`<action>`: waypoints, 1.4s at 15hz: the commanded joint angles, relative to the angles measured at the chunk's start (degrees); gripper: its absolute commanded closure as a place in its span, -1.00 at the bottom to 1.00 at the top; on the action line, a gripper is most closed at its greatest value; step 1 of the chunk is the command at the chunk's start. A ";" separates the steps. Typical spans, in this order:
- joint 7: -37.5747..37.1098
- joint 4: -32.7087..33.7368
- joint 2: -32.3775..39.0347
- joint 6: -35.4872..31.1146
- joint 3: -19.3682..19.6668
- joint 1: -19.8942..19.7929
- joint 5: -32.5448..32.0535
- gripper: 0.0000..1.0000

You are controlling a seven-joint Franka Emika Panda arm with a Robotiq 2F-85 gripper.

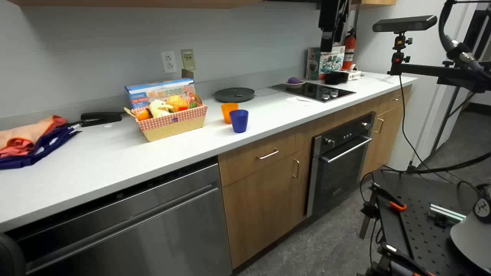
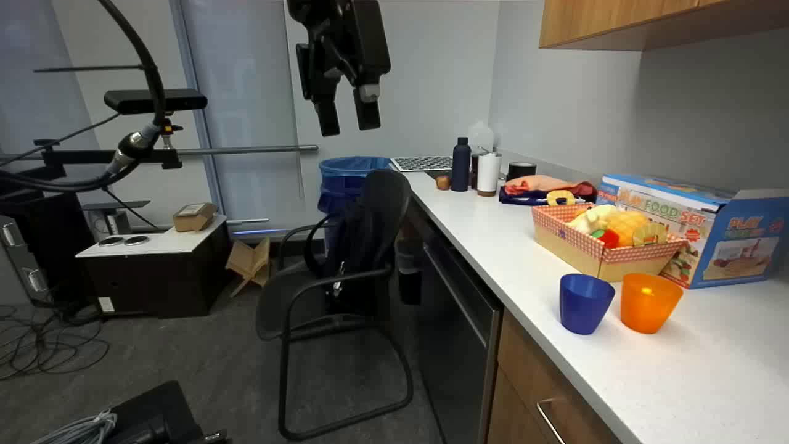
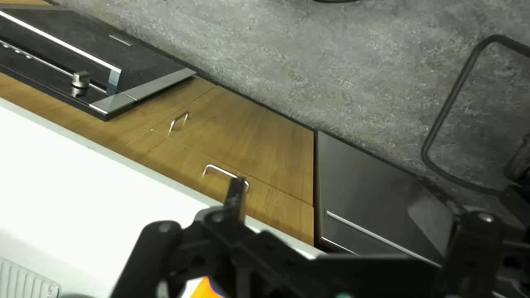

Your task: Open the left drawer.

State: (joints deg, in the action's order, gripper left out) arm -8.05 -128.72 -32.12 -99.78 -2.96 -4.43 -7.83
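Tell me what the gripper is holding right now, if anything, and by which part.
Nothing is held: the gripper hangs open and empty in the air, apart from the left drawer handle.

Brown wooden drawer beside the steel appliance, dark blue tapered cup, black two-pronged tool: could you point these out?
Brown wooden drawer point(image 1: 248, 161), in an exterior view: front panel.
Dark blue cup point(image 2: 585, 306), in an exterior view: outer side.
Black tool point(image 2: 349, 123), in an exterior view: midway between fingertips.
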 commanded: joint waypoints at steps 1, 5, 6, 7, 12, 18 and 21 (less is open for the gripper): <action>-0.28 0.08 0.07 0.15 0.50 0.68 -0.28 -1.00; -0.28 0.08 0.04 0.15 0.50 0.68 -0.28 -1.00; -0.28 0.08 0.04 0.15 0.50 0.68 -0.28 -1.00; -0.28 0.08 0.04 0.15 0.50 0.68 -0.28 -1.00; -0.28 0.08 0.04 0.15 0.50 0.68 -0.28 -1.00; -0.47 -0.44 0.36 -0.78 1.16 0.85 1.29 -1.00; -4.44 -3.20 0.66 -3.65 1.89 0.03 4.51 -1.00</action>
State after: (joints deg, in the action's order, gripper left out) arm -9.00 -129.66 -31.98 -100.33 -2.34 -4.38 -6.18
